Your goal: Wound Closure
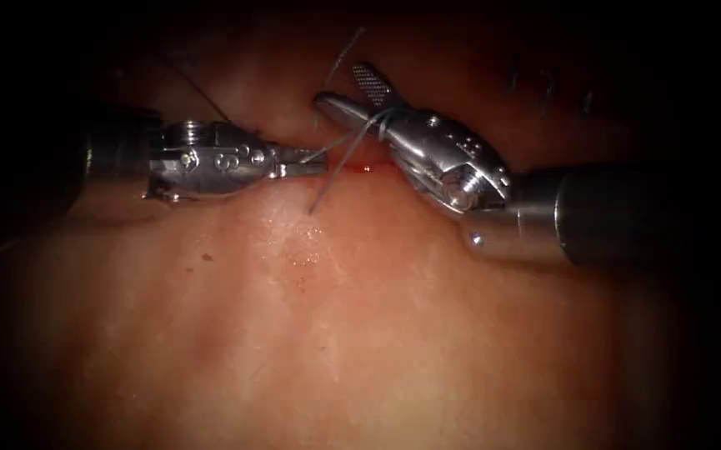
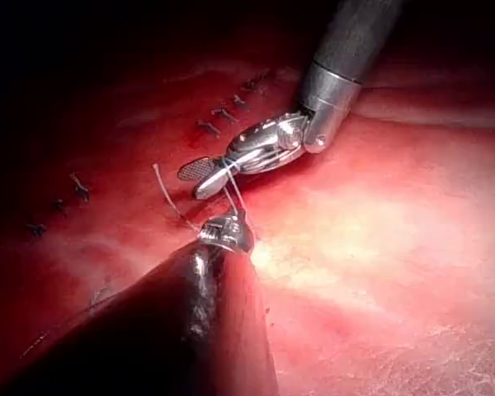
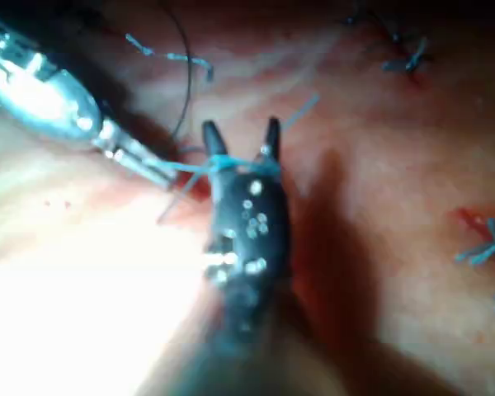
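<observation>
The thread (image 1: pixel 339 162) wraps around the right tool's (image 1: pixel 352 87) parted jaws; the left tool (image 1: pixel 314 162) pinches its end above the tissue's (image 1: pixel 360 333) cut (image 1: pixel 360 167).

Finished stitches (image 2: pixel 223 115) and cut thread ends (image 3: pixel 483 247) dot the surface.

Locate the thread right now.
In the endoscope view the thread runs over the cut, from the shut left gripper on the left across to the open right gripper, where it is wrapped around the jaws.
</observation>
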